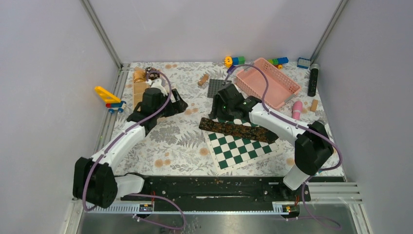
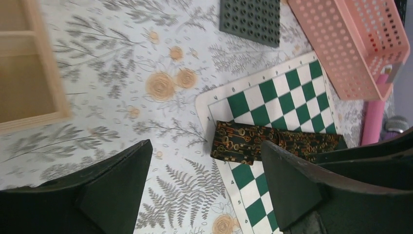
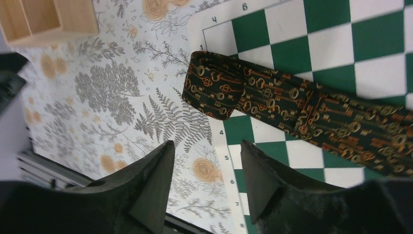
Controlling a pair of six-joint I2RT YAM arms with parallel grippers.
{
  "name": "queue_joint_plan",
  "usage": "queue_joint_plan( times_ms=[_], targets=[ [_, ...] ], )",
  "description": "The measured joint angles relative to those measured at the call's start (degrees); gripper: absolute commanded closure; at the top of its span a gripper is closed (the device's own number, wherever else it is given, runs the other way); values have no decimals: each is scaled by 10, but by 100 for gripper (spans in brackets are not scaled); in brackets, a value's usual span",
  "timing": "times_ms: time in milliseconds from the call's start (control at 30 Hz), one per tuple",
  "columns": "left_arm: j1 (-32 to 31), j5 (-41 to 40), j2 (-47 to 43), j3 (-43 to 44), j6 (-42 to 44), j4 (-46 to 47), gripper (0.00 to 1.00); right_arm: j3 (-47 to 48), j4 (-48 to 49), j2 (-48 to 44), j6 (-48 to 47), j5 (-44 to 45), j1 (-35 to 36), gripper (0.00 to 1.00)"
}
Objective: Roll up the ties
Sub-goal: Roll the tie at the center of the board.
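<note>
Where the chessboard (image 1: 243,152) overlaps the floral worktop (image 1: 175,144), the dark gold-patterned tie (image 3: 272,95) lies flat. Its long axis runs left to right across the board's far side, and its folded end points left, overhanging the board's corner. Both grippers are spread and empty. The right gripper (image 3: 205,146) hovers just short of the folded end, while the left gripper (image 2: 204,148) is only a little farther left.

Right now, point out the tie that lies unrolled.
The dark tie with the gold pattern, stretched flat over the chessboard, one end folded over. The golden-tan one at far left looks coiled.
</note>
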Motion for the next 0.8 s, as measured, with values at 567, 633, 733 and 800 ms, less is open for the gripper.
queue_joint_plan(
  times_ms=[567,633,733,800],
  targets=[
    [-71,37,127,-66,-24,179,32,-41,86,82,173,-53,-24,55],
    [-71,41,134,-72,-28,193,32,-41,87,93,176,-58,-25,56],
    [-71,48,142,-79,-32,210,33,-42,89,100,176,-66,-25,56],
    [-71,51,146,-82,-33,218,33,-42,94,101,176,-66,-25,57]
  ],
)
